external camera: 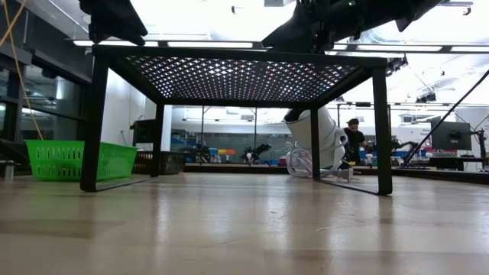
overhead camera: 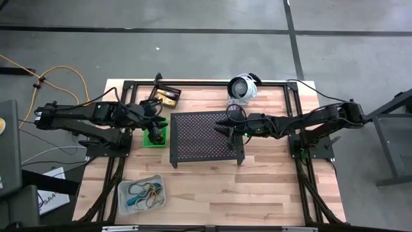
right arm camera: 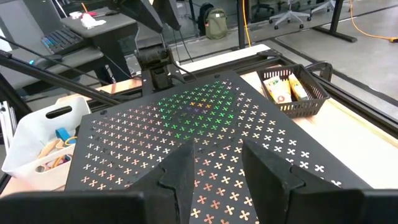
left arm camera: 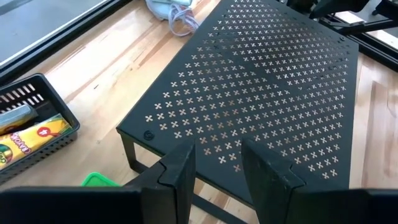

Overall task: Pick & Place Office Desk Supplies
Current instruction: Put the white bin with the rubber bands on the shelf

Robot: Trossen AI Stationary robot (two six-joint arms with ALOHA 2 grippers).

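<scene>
Both arms are up over the tabletop and nothing is held. The left gripper (overhead camera: 156, 122) hovers above the green bin (overhead camera: 154, 136), fingers parted and empty. The right gripper (overhead camera: 224, 127) hangs over the perforated stand (overhead camera: 203, 134), fingers also apart, nothing between them. The loops and bands sit in the clear bin (overhead camera: 141, 194) near the front left corner, the yellow tubes in the black bin (overhead camera: 166, 96) at the back edge. This looks like the gap between picks: next, 1 arm must descend onto a chosen piece.

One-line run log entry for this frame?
left gripper: open, empty, over green bin | right gripper: open, empty, over black stand | clear bin: bands inside
</scene>
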